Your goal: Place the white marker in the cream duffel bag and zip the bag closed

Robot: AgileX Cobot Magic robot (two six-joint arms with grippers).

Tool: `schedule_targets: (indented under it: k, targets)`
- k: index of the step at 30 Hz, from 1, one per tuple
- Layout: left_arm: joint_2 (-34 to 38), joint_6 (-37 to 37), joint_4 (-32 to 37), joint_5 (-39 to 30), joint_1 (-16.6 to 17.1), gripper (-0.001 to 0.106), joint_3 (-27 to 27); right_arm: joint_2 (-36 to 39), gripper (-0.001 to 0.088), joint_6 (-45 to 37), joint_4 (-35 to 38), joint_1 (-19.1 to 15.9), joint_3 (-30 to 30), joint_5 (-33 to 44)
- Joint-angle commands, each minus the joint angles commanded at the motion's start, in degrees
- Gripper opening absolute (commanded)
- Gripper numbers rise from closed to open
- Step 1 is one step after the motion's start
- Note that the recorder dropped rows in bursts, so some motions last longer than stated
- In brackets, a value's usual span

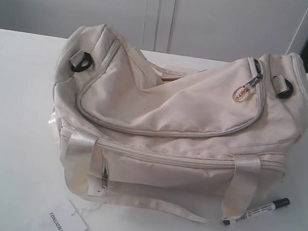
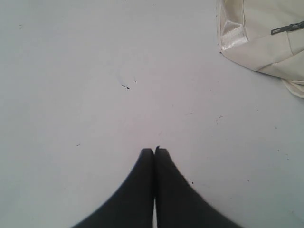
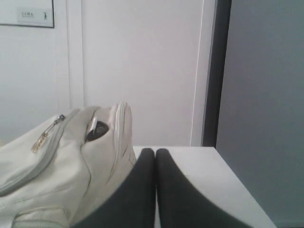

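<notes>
Just beside cream duffel bag [image 1: 172, 112], near right: white marker [image 1: 256, 211], slanting near-left to far-right, probably nearest right gripper [image 3: 155, 151]. Jaws pressed together, empty, there and on left gripper [image 2: 154, 151].

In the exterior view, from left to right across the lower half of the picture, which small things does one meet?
First the white paper tag printed TONLION → zipper pull of the front pocket on the cream duffel bag → white marker.
</notes>
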State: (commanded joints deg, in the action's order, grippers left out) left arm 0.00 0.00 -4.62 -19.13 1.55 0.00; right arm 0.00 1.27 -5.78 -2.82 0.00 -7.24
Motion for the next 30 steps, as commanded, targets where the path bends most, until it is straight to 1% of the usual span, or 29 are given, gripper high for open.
schedule_targets:
  k: [18, 20, 21, 23, 26, 30]
  targets:
    - [0.0, 0.0, 0.0, 0.0, 0.0, 0.0, 0.0, 0.0, 0.0, 0.0, 0.0, 0.0, 0.0, 0.16]
    - [0.0, 0.0, 0.0, 0.0, 0.0, 0.0, 0.0, 0.0, 0.0, 0.0, 0.25, 0.0, -1.92, 1.28]
    - [0.0, 0.0, 0.0, 0.0, 0.0, 0.0, 0.0, 0.0, 0.0, 0.0, 0.25, 0.0, -3.5, 2.62]
    - [0.0, 0.0, 0.0, 0.0, 0.0, 0.0, 0.0, 0.0, 0.0, 0.0, 0.25, 0.0, -6.85, 7.73]
    - [0.0, 0.0, 0.0, 0.0, 0.0, 0.0, 0.0, 0.0, 0.0, 0.0, 0.25, 0.0, -10.02, 13.57]
    - [0.0, 0.0, 0.0, 0.0, 0.0, 0.0, 0.0, 0.0, 0.0, 0.0, 0.25, 0.0, -13.29, 17.47]
